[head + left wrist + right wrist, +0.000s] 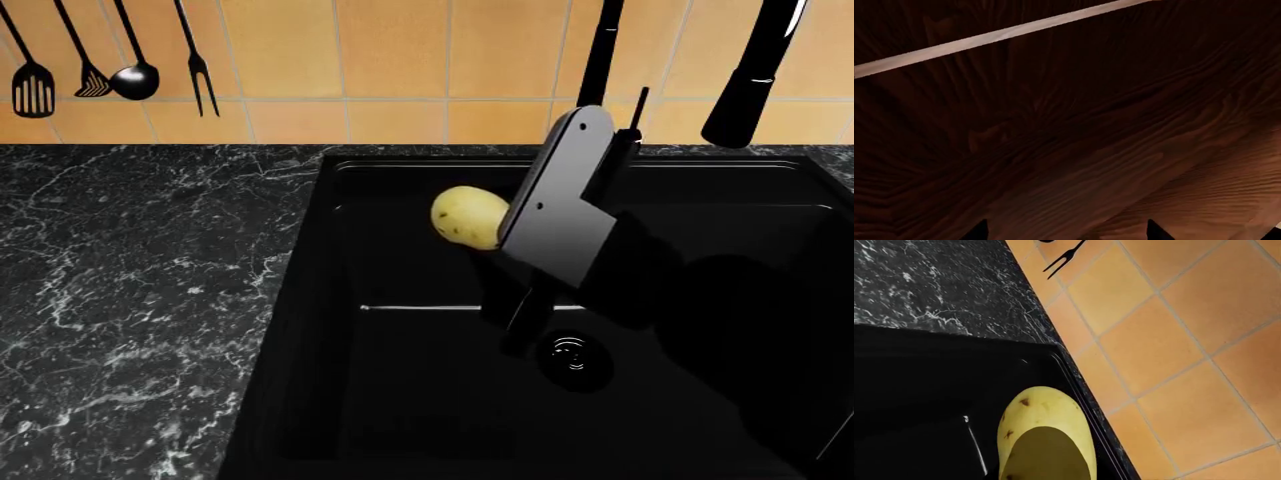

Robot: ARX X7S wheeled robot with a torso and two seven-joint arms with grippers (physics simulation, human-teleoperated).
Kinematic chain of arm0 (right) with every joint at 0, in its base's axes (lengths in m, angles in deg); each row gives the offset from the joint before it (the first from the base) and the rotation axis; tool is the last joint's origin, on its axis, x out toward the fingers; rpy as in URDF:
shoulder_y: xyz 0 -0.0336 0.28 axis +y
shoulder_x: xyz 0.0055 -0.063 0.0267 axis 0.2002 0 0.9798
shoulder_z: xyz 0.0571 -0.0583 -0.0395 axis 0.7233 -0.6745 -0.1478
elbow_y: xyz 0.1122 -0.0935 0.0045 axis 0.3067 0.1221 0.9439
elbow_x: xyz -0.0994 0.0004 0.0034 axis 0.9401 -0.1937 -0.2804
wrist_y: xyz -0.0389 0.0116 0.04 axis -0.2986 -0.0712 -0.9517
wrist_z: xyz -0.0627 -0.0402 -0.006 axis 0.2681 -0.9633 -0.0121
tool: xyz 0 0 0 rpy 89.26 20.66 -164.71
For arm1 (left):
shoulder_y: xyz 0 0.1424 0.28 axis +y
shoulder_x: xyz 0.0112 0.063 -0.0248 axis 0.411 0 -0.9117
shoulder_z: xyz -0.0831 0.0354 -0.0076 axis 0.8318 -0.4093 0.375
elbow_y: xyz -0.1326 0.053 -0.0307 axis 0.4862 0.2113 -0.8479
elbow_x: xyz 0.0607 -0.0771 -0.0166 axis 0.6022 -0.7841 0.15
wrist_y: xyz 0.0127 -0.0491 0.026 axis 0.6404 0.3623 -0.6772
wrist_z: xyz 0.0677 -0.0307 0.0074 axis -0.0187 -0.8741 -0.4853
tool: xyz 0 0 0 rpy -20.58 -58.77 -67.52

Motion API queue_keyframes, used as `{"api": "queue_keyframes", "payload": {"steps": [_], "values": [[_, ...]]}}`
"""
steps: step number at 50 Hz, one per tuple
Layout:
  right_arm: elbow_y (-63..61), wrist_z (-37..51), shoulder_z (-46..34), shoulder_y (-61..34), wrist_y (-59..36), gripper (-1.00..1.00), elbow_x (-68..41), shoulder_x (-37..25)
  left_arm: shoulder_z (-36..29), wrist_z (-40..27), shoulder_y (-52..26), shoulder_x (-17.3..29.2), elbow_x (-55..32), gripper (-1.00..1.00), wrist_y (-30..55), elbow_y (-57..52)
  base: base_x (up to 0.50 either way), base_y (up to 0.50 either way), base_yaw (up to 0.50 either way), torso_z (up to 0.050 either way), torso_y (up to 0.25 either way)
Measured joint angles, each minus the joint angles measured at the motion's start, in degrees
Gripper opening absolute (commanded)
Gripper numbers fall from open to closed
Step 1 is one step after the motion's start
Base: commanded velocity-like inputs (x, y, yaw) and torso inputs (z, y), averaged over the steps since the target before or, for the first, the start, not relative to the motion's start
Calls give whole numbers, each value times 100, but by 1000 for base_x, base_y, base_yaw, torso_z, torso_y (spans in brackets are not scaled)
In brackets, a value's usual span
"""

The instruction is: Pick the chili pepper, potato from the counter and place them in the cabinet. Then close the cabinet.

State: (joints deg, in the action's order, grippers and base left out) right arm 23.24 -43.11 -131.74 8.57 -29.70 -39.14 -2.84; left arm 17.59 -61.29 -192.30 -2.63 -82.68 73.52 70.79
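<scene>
We see the potato (467, 216) held up in the air over the black sink basin (400, 400), at the tip of the right gripper (514, 225), which seems clamped on it; the fingers themselves are hidden behind the grey wrist plate, so contact is inferred from the potato hanging clear of any surface. In the right wrist view the potato (1044, 420) fills the lower middle, brown specks visible, its near part in shadow and cut off by the frame edge. Below it the basin is open and deep, drain (574, 355) to the right. The marble tabletop (134, 300) lies to the left of the sink rim, bare. Tiled wall (400, 60) behind, with hanging utensils (107, 60) at upper left and the dark faucet (754, 70) at upper right, close to the arm. Chili pepper not visible in any view. The left wrist view shows only dark wood grain (1067, 150) with a pale strip (1001, 35); two finger tips (977, 231) sit apart, nothing between them.
</scene>
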Motion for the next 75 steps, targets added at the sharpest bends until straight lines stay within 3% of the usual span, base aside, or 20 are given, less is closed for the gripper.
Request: {"api": "queue_keyframes", "payload": {"steps": [17, 39, 75], "values": [[19, 13, -5, -5, -19, -100, -2, -17, -107, 145, 113, 448, 60, 100, 49, -1322, 0, 0, 0, 0, 0], [38, 23, -3, -14, -35, -100, -12, -42, -257, 130, 305, 692, 68, 100, 161, -2547, 0, 0, 0, 0, 0], [23, 70, 43, 40, -21, -100, -58, -157, -813, -1180, 1413, 1387, 500, 100, 487, -3841, 0, 0, 0, 0, 0]]}}
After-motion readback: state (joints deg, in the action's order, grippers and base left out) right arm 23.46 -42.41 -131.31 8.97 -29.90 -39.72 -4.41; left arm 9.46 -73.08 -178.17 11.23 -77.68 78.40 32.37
